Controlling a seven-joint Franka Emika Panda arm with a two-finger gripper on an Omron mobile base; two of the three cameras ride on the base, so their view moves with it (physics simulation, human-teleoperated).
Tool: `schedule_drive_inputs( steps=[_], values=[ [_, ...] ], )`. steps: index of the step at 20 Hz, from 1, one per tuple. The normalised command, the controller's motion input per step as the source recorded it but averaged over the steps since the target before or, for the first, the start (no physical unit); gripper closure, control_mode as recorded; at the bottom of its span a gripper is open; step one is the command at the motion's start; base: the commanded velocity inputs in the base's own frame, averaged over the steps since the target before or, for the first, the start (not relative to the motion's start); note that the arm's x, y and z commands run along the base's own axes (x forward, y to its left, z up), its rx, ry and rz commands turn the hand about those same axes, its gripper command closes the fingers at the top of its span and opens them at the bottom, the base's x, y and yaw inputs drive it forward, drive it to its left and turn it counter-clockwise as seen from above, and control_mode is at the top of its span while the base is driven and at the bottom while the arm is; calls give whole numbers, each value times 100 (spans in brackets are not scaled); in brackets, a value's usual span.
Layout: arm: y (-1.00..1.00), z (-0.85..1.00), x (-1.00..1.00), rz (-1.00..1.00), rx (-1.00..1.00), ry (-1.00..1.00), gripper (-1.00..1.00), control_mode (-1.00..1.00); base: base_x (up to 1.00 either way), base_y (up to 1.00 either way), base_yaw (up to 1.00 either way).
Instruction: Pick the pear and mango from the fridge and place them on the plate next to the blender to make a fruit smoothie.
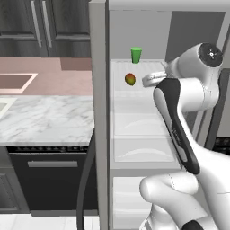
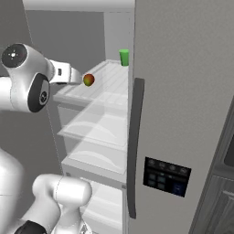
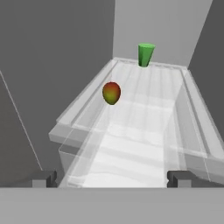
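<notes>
The fridge [image 1: 99,112] stands open, its long grey door [image 2: 183,114] swung aside and its pale interior with clear glass shelves and drawers exposed. On the top glass shelf [image 3: 144,109] the mango [image 3: 111,93], mottled red, green and orange, rests toward the left side, roughly midway along the shelf's depth; it also shows in the left base view [image 1: 130,79] and the right base view [image 2: 88,80]. A green cup [image 3: 145,54] stands upright at the back of the same shelf, well apart from the mango and close to the rear wall. The white arm reaches toward that shelf at its front edge, and the gripper [image 3: 113,178] faces along it, short of the mango. Its jaws are spread wide, one dark tip at each side of the shelf front in the hand view, and nothing is held between them. To the left of the fridge, a marble-topped counter [image 1: 45,119] runs above a dark dishwasher front [image 1: 49,179].
</notes>
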Motion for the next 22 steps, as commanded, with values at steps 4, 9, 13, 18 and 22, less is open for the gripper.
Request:
schedule_drive_inputs(
  steps=[4,9,13,18,22],
  values=[
    [6,0,69,0,1,7,-100,-100,0,0,0],
    [4,-1,62,0,2,15,-100,-100,0,0,0],
    [0,-37,40,0,0,9,-100,-100,0,0,0],
    [0,-40,38,0,0,1,-100,-100,0,0,0],
    [3,-22,45,0,0,1,-100,-100,0,0,0]
  ],
)
